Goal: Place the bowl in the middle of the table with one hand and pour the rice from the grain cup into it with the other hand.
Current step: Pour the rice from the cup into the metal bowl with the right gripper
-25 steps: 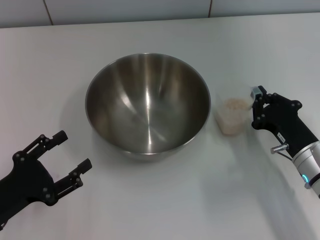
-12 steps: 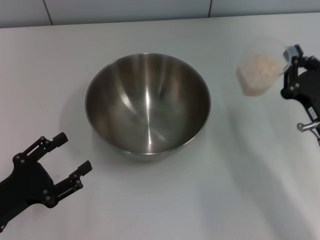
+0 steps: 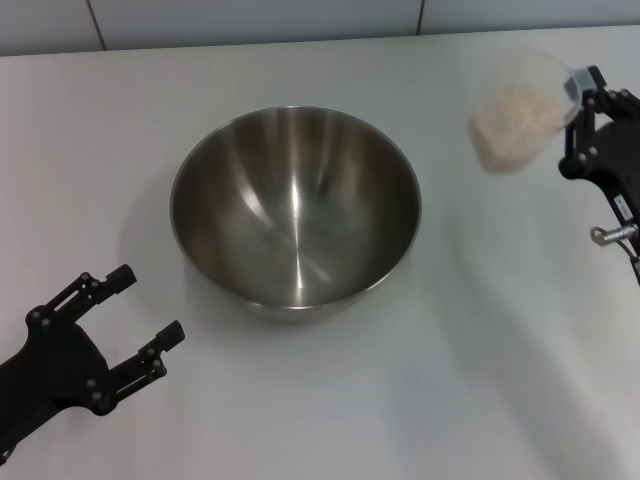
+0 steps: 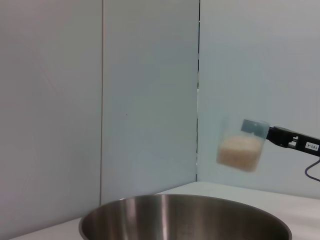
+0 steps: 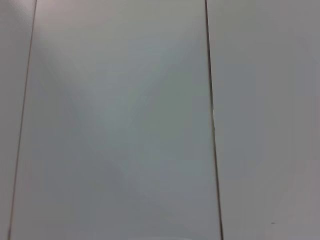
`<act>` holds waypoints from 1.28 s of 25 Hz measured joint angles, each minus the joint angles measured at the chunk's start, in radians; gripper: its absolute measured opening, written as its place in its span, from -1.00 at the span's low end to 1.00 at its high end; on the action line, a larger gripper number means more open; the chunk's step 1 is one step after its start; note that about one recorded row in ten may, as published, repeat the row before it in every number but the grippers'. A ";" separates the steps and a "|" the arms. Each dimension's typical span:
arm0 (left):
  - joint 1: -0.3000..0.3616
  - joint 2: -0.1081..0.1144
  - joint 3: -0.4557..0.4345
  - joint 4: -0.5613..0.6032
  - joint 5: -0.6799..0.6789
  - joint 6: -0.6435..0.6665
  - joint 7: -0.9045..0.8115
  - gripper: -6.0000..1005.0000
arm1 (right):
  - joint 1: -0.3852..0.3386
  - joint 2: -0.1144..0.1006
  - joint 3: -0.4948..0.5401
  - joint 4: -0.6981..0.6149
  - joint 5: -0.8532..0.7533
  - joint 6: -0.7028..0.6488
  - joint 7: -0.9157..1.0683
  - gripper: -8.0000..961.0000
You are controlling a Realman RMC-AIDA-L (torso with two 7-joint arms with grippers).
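Bowl: the large round stainless-steel mixing bowl (image 3: 295,212) stands upright on the plain white table (image 3: 330,400), about mid-table; its shiny brushed inside holds nothing.
Grain cup: the small translucent frosted plastic cup (image 3: 518,118) is off the table, to the right of the bowl and higher than its rim, well apart from it. In the left wrist view the cup (image 4: 241,148) hangs above and beyond the bowl's rim (image 4: 185,215), near upright, perhaps slightly tilted; blur prevents a firm reading.
Rice: the off-white grains (image 3: 512,115) fill the lower part of the cup.
Right gripper: the black right gripper (image 3: 577,105) is to the right of the bowl, closed on the cup at its rim, one blue-grey pad (image 4: 255,126) pressed on the cup's top edge.
Left gripper: the black left gripper (image 3: 128,318) sits low over the table, near the bowl's front-left side, clear of it, fingers spread wide, holding nothing.
Right wrist view: grey wall panels only.
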 joint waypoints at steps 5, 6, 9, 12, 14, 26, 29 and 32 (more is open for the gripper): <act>-0.001 0.000 0.000 -0.001 -0.002 0.000 0.000 0.59 | 0.075 0.000 -0.041 -0.049 -0.036 -0.003 0.117 -0.92; -0.002 0.000 0.000 -0.002 -0.003 0.000 0.000 0.59 | 0.094 0.000 -0.048 -0.063 -0.058 -0.003 0.142 -0.92; -0.002 0.000 0.000 -0.002 -0.003 0.000 0.000 0.59 | 0.133 0.000 -0.053 -0.093 -0.120 -0.003 0.189 -0.92; -0.003 0.000 0.000 -0.003 -0.003 0.000 0.000 0.59 | 0.202 -0.002 -0.053 -0.151 -0.244 -0.003 0.268 -0.92; -0.004 -0.001 0.000 -0.007 -0.003 0.000 0.000 0.59 | 0.213 -0.002 -0.053 -0.159 -0.265 -0.003 0.275 -0.92; -0.004 -0.002 0.000 -0.012 -0.004 -0.001 0.002 0.59 | 0.251 -0.003 -0.056 -0.180 -0.307 0.007 0.270 -0.92; -0.004 -0.002 0.000 -0.012 -0.005 -0.002 0.002 0.59 | 0.256 -0.003 -0.056 -0.181 -0.307 0.004 0.186 -0.92; -0.004 -0.002 0.000 -0.012 -0.005 -0.002 0.002 0.59 | 0.259 -0.003 -0.048 -0.179 -0.305 0.000 0.031 -0.92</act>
